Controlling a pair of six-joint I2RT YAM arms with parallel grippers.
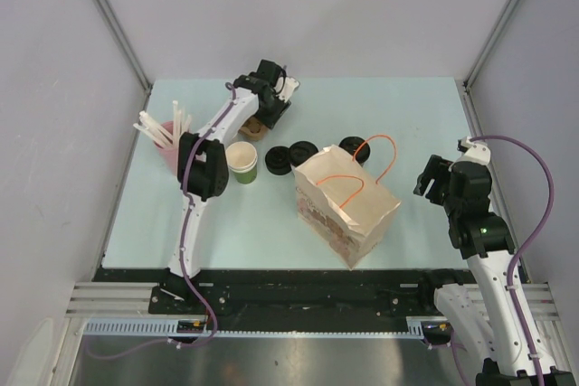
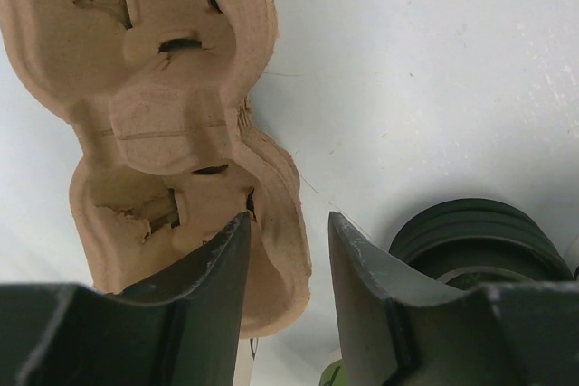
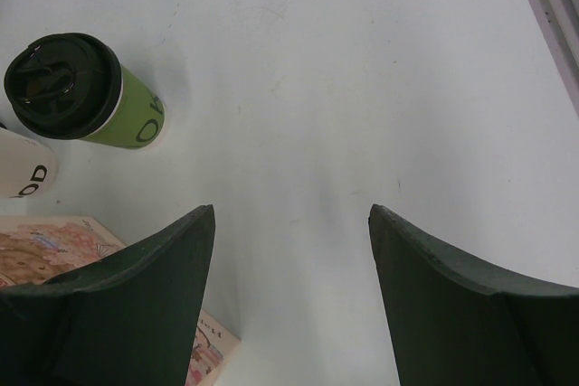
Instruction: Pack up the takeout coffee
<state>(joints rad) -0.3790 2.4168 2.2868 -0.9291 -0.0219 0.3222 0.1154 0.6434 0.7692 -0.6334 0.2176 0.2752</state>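
The green takeout coffee cup (image 3: 90,97) with its black lid stands on the table, and a white-sided cup (image 3: 23,174) stands just left of it, cut by the frame edge. From above, only a black lid (image 1: 355,144) shows behind the paper bag (image 1: 348,201). My right gripper (image 3: 290,210) (image 1: 432,178) is open over bare table, well right of these cups. My left gripper (image 2: 289,219) (image 1: 264,113) hovers open at the back over a brown pulp cup carrier (image 2: 163,133) (image 1: 256,127). One finger (image 2: 217,268) is over a carrier pocket, and the other is outside the rim with a gap.
A lidless green cup (image 1: 242,162) stands by the left arm, beside a pink cup of white straws (image 1: 167,146). Two round black lids (image 1: 279,158) (image 1: 302,153) lie left of the bag; one black lid (image 2: 479,241) shows by the left fingers. The bag's orange handles stand up.
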